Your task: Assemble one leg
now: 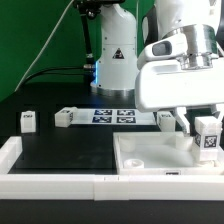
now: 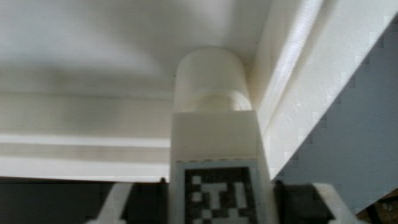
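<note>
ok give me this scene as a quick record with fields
hand: shut on the leg
leg pose: upright, over the tray corner on the exterior view's right
leg seated in tray: cannot tell
loose legs: three, in a row with the marker board

Bench (image 1: 70, 150): black, matte. Directly on it:
- marker board (image 1: 112, 116) flat at the back, mid-width
- first leg (image 1: 27, 121) on its side, alone, well off toward the exterior view's left
- second leg (image 1: 65, 117) on its side, just beside the board's left end
- third leg (image 1: 166, 120) near the board's right end, partly hidden
- white tray piece (image 1: 150, 150) at the front, exterior view's right
- white rail (image 1: 50, 183) along the front edge, turning up the left side
</note>
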Motion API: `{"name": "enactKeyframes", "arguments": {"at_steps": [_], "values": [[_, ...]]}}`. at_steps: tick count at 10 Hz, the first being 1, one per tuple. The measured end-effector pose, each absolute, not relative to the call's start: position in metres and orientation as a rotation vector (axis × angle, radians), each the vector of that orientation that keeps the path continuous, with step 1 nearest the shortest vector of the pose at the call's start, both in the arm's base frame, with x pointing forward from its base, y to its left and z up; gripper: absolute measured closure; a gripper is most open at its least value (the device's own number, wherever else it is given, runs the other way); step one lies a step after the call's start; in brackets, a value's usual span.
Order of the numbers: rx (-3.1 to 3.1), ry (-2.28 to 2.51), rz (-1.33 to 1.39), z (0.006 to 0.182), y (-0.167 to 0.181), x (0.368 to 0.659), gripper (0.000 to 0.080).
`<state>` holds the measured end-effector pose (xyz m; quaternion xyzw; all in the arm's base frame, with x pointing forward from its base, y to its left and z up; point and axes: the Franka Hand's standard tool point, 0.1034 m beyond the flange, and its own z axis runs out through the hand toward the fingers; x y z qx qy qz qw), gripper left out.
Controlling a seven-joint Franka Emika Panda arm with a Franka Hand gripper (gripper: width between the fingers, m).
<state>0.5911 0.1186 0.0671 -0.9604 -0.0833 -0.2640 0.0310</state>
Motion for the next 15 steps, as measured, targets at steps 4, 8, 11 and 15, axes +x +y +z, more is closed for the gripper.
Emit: {"name": "enactKeyframes", "arguments": {"at_steps": [4,8,11,15], "values": [[-2.957,-0.267,-0.826,0.067,0.119,0.591,0.0412],[-2.958,-0.263,-0.826,0.067,0.119,0.591,0.0155],[-2.958,-0.260,-0.821,0.072,0.119,0.592,0.0150],[-2.959,-0.260,-0.809,0.089,0.119,0.594,0.0150]]}}
